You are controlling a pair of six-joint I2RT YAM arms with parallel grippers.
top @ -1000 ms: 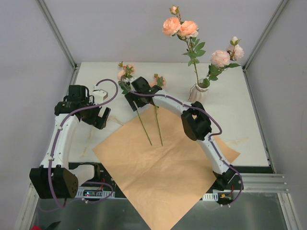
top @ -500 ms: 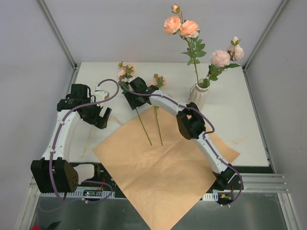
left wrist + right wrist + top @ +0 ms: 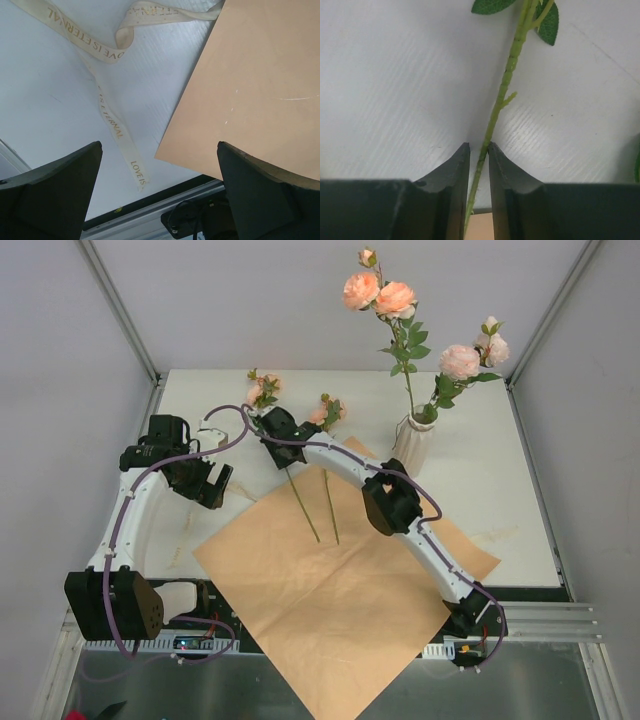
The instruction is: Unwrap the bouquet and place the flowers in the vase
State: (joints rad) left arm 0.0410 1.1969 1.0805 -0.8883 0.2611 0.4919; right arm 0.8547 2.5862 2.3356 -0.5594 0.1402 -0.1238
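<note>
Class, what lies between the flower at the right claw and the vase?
In the top view, a second loose flower lies there, stem end on the tan paper.

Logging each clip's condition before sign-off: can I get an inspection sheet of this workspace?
Surface: white table.
Job's things: ribbed vase holds roses; two loose roses lie across the flat tan paper sheet's far edge; untied cream ribbon beside it.
Clutter: nothing seen.
Grippers: left tool open, empty; right tool's jaws narrow around one loose stem, contact unclear.
Cables: purple cables along both arms.
Surroundings: grey enclosure walls.
</note>
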